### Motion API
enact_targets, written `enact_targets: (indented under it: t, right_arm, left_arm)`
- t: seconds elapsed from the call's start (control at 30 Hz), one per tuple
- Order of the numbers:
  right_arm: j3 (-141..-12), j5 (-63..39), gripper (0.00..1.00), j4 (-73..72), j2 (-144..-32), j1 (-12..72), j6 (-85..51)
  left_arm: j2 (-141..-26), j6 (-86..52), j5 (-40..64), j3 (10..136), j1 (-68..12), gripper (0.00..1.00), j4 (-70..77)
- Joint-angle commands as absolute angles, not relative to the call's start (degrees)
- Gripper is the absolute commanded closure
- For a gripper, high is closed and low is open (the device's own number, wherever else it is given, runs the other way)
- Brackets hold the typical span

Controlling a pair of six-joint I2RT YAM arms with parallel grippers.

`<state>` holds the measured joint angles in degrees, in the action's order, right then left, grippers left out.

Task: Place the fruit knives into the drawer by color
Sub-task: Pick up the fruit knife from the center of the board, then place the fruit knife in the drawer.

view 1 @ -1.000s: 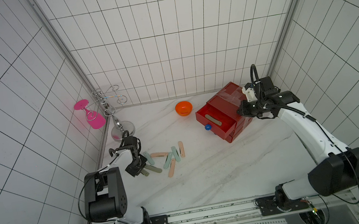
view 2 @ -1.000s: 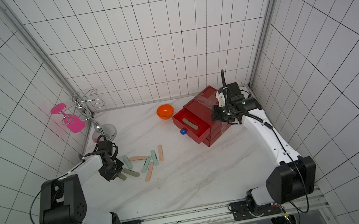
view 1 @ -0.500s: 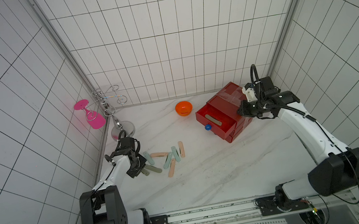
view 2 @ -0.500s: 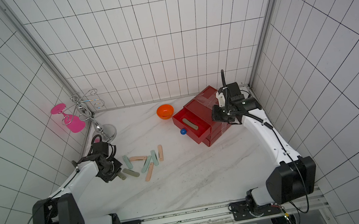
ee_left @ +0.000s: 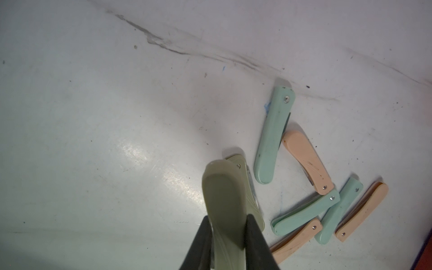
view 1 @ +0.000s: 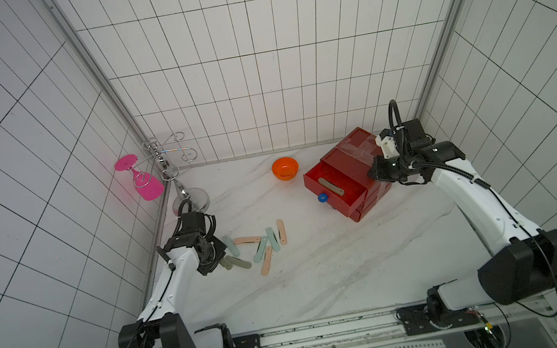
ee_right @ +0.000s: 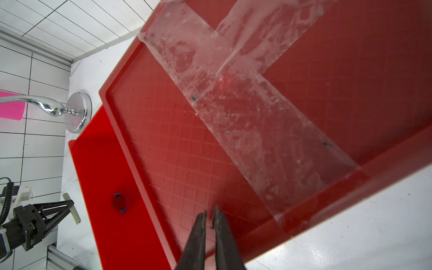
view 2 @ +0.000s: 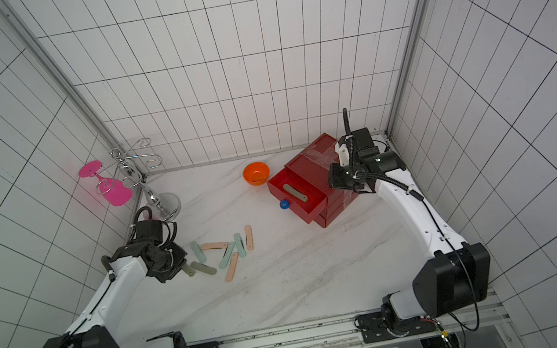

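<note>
Left gripper (ee_left: 228, 218) is clamped on a held olive-grey knife (ee_left: 222, 194), just left of the loose fruit knives (view 1: 260, 249) scattered on the table (view 1: 325, 275). Right gripper (ee_right: 210, 216), jaws closed and empty, is positioned above the red drawer chest (view 1: 355, 157) at far right. Its top drawer (view 1: 345, 179) stands open, containing a stored olive-grey knife (view 1: 331, 188).

Overhead stereo pair; two close wrist views.

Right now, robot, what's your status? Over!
Left gripper shut on slim olive-grey plastic fruit knife. Right gripper shut, over taped top of small red drawer chest. Top drawer open, one olive-grey knife inside. Small orange bowl beside chest, not blocking.
</note>
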<state>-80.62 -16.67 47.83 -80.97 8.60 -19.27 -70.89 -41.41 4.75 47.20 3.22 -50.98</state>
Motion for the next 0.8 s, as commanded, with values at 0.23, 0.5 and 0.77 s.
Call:
enact_targets:
  t: [0.23, 0.5, 0.77]
  right_arm:
    - [-78.38, -15.12, 0.87, 59.15, -82.09, 8.02, -19.27]
    - [-78.57, -15.38, 0.87, 59.38, -82.09, 8.08, -19.53]
    - [-78.67, -15.20, 0.87, 59.46, -82.20, 8.01, -19.34]
  left_arm:
    - [-65.66, -42.66, 11.25, 51.81, 0.98, 0.83, -51.30]
    - [-66.91, -46.36, 11.43, 57.21, -7.44, 0.82, -51.13]
    - [-70.81, -51.51, 11.71, 66.51, -18.12, 0.82, -49.01]
